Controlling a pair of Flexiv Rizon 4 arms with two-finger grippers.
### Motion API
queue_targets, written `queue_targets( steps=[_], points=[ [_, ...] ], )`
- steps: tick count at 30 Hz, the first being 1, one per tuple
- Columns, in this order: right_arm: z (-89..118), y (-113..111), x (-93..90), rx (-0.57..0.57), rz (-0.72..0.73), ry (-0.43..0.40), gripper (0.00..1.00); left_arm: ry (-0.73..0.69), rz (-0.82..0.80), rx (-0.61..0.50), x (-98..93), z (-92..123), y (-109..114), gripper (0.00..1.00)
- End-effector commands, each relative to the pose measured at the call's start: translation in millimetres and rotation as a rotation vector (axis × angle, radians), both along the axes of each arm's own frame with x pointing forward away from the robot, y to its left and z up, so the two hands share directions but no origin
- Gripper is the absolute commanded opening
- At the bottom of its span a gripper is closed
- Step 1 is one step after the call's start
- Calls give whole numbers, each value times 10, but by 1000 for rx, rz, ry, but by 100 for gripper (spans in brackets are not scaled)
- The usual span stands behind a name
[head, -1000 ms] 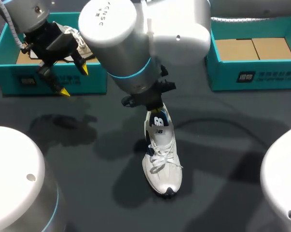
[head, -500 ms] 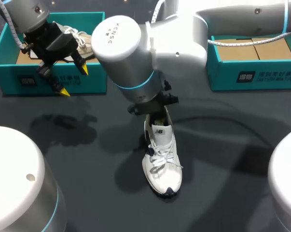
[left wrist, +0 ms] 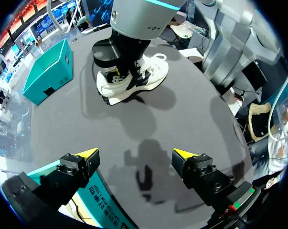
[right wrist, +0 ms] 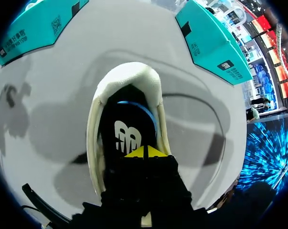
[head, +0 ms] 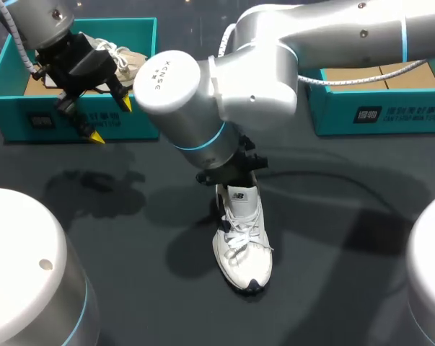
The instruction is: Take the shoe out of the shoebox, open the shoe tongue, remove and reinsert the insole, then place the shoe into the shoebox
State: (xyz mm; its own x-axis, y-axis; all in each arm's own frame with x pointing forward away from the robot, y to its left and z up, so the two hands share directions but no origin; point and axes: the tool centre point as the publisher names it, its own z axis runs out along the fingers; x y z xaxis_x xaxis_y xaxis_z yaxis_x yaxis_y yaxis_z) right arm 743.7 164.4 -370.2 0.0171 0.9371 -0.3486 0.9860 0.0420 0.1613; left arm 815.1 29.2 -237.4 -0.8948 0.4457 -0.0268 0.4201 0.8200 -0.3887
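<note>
Nearest, the white shoe point(head: 242, 241) stands upright on its sole on the dark table point(head: 347, 231), outside both boxes, with its toe towards the robot and its heel pointing away. The right arm point(head: 224, 94) comes in from the right and bends down over the shoe's heel. In the head view its big wrist joint covers the shoe's opening and hides the fingers. The right wrist view shows the right gripper point(right wrist: 144, 152) just inside the shoe's collar, above the dark insole point(right wrist: 127, 133). Its two yellow tips are pressed together. They may be nipping the insole's edge, but that contact is too hidden to tell. The shoe tongue point(head: 239, 196) stands up just on the toe side of the gripper's dark mount. Further off, to the shoe's left and well apart from it, the left arm point(head: 37, 18) angles down. The left gripper point(head: 109, 119) hangs over the front wall of the left shoebox point(head: 29, 119), with its fingers spread wide and nothing between them. From its own wrist view the left gripper point(left wrist: 134, 155) looks across bare table to the shoe point(left wrist: 134, 81), with the right arm's mount standing on the heel. A second shoe point(head: 120, 58) lies inside the left shoebox. Beyond the shoe to its right sits the right shoebox point(head: 379, 112), its cardboard floor showing.
</note>
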Motion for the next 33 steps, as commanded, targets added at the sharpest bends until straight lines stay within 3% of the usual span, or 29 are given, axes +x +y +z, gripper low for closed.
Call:
queue_targets(
  steps=[1, 3, 9, 12, 20, 27, 30, 33],
  points=[
    [-173, 34, 30, 9, 9, 12, 0, 0, -1, 2, 1, 2, 3, 100],
    [-183, 45, 41, 17, 16, 12, 0, 0, -1, 2, 1, 2, 3, 100],
    [141, 57, 21, -41, 27, -55, 0, 0, -1, 2, 1, 2, 3, 100],
    [209, 37, 27, -85, 28, -60, 0, 0, -1, 2, 1, 2, 3, 100],
    [-117, -126, 87, -100, 31, -1, 0, 0, -1, 2, 1, 2, 3, 100],
    [-408, -175, 133, -37, 41, 57, 0, 0, -1, 2, 1, 2, 3, 100],
    [-392, -101, 138, -24, 63, 57, 0, 0, -1, 2, 1, 2, 3, 100],
    [-231, -59, 158, -14, 76, 23, 0, 0, -1, 2, 1, 2, 3, 100]
  ],
)
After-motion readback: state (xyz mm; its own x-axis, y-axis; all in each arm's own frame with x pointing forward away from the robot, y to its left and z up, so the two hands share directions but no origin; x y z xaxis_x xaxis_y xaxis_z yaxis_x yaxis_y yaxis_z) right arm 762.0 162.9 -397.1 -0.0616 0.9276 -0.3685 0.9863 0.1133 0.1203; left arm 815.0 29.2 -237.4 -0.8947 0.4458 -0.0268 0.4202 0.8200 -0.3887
